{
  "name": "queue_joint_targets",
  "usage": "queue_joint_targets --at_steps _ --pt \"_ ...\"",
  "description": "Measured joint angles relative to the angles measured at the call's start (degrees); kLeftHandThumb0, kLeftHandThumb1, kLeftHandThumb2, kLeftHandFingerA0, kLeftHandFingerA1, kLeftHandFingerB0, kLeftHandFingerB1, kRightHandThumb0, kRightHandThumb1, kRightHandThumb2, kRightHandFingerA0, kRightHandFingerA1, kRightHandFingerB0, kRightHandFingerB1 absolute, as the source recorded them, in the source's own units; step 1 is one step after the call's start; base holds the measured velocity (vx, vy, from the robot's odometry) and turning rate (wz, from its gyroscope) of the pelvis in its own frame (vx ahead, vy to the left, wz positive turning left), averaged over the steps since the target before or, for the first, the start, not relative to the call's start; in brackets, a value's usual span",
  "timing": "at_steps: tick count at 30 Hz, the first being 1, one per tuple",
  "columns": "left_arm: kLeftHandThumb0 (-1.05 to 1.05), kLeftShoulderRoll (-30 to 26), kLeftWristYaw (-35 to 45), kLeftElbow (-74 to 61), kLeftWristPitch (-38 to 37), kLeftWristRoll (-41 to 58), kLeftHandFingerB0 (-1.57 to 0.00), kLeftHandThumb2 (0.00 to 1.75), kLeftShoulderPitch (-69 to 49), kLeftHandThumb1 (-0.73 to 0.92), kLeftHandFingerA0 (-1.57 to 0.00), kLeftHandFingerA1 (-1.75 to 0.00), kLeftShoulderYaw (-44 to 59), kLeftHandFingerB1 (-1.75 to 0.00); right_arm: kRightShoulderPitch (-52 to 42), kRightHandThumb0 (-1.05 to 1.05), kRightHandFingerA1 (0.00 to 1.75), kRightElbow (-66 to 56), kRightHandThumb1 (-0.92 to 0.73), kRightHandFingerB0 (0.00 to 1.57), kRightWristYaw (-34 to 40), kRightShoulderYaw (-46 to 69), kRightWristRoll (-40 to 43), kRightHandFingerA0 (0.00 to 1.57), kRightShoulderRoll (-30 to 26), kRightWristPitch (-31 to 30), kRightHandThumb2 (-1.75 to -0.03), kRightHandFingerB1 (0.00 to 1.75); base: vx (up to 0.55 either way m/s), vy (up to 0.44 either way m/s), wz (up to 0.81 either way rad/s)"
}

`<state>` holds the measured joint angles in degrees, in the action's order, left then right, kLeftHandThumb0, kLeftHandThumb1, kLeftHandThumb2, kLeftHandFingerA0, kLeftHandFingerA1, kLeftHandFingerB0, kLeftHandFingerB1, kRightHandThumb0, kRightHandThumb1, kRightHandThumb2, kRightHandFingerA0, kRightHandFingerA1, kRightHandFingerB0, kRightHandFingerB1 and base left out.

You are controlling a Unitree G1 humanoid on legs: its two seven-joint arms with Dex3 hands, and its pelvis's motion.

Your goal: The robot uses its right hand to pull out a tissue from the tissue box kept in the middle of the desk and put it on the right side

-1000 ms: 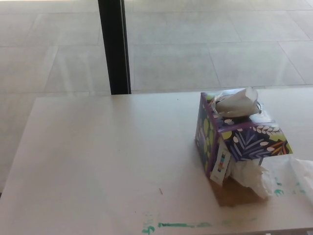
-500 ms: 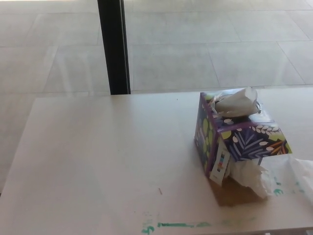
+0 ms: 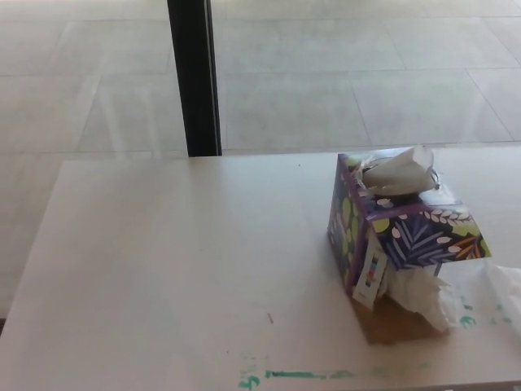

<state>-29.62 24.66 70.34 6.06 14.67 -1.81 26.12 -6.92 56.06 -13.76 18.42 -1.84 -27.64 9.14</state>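
You have neither hand in the head view, so you cannot tell how either is posed or whether the fingers are wide, narrow or holding anything. The tissue box, purple with a leaf print, stands on the desk toward its right edge, closer to the near edge than the far one, and turned so that one corner faces you. A tissue stands bunched out of the opening in its top. A crumpled tissue lies against the near side of the box, and another white sheet lies just beside it at the desk's right edge. Green marks run along the near edge. Beyond the far edge you see a pale tiled floor and a black upright post near the far left corner.
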Motion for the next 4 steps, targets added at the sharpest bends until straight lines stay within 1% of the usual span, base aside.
queue_joint_targets --at_steps 1,4 --pt "-0.59 0.0 0.2 0.0 0.2 0.0 -0.47 0.57 0.3 0.58 -0.51 -0.6 -0.1 -0.47 -0.5 -0.59 0.61 -0.4 -0.58 0.68 0.0 0.2 0.3 0.86 0.4 -0.3 -0.58 0.49 0.0 0.0 0.0" --pt "-0.58 -0.1 0.5 -0.3 0.7 0.2 -0.44 0.58 1.6 0.59 -0.5 -0.59 0.2 -0.45 -0.9 -0.6 0.62 -0.1 -0.57 0.68 0.0 0.6 1.2 0.86 1.2 -0.4 -0.58 0.5 0.0 0.0 0.0"
